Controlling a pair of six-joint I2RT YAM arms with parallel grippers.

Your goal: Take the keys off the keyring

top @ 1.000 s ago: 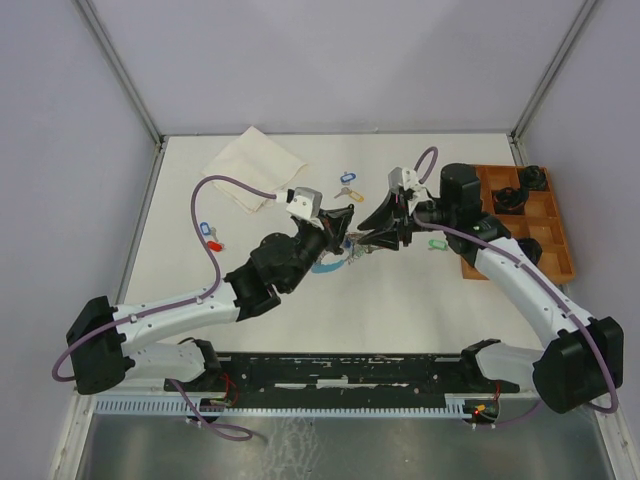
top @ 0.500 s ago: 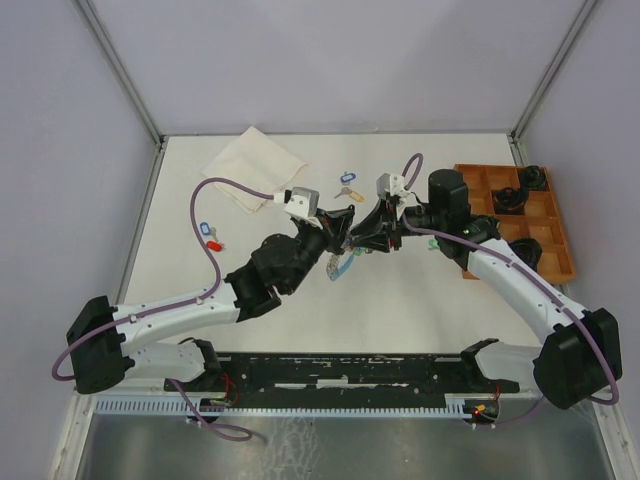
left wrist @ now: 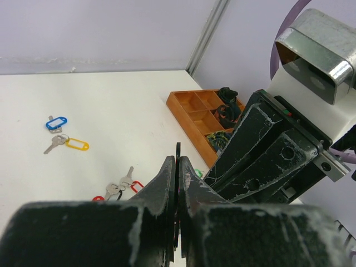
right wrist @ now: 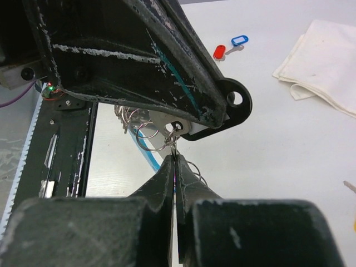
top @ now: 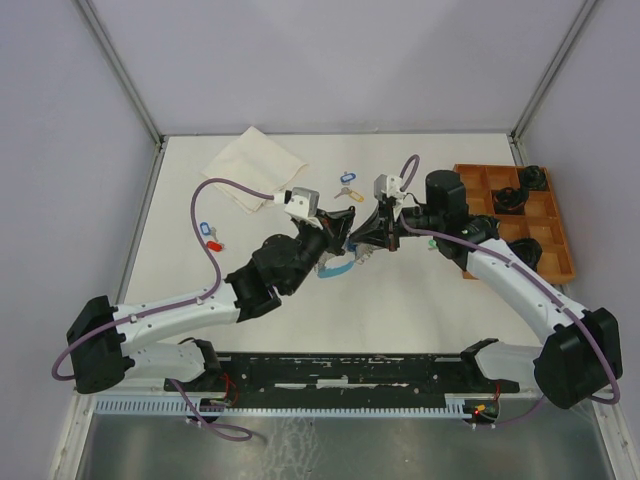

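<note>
My left gripper [top: 343,226] is shut on a flat black key tag [right wrist: 236,102]; its thin edge sticks up between the fingers [left wrist: 178,153]. A silver key [right wrist: 169,123] with small split rings [right wrist: 149,137] hangs at that tag. Tip to tip with it, my right gripper [right wrist: 176,159] is shut on a thin split ring just under the key's hole. The keyring's light-blue band [top: 336,272] dangles below both grippers [right wrist: 146,156]; its chain is hidden. Loose tagged keys lie on the table: blue and yellow [top: 346,186], blue and red [top: 209,234], red ones [left wrist: 119,189].
A folded cream cloth [top: 253,168] lies at the back left. At the right a wooden compartment tray [top: 553,262] holds dark parts. A green tag [left wrist: 198,173] lies near the tray. Grey walls close the table at back and sides.
My right gripper has moved left to meet the left gripper and gone from open to shut on the ring. The left gripper has stayed shut; the blue band swung slightly.
</note>
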